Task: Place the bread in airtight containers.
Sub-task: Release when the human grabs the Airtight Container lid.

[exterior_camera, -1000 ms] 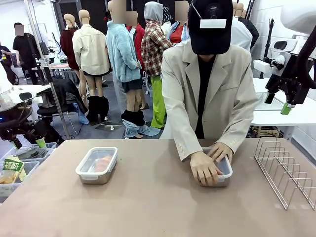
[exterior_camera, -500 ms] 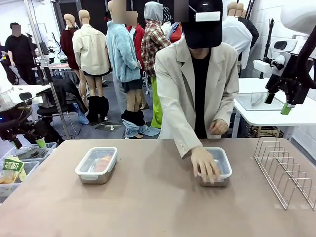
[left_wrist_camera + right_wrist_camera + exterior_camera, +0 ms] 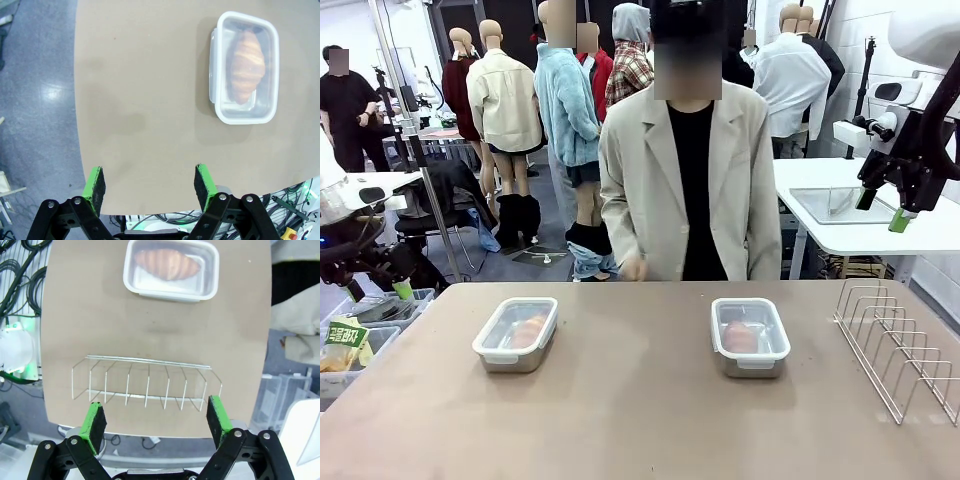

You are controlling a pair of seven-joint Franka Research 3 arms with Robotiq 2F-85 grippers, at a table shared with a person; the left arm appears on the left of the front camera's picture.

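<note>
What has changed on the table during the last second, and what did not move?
The person let go of the right container, pulled both hands back off the table and stood upright. That container now sits alone, lid on, a roll inside. The left container, the wire rack and both open grippers, left and right, stayed as they were.

We stood in a robot lab or test hall: a brown work table (image 3: pixel 640 400), bundled cables (image 3: pixel 20 270) on the grey floor, another white bench (image 3: pixel 860 235) nearby and people at further stations.
</note>
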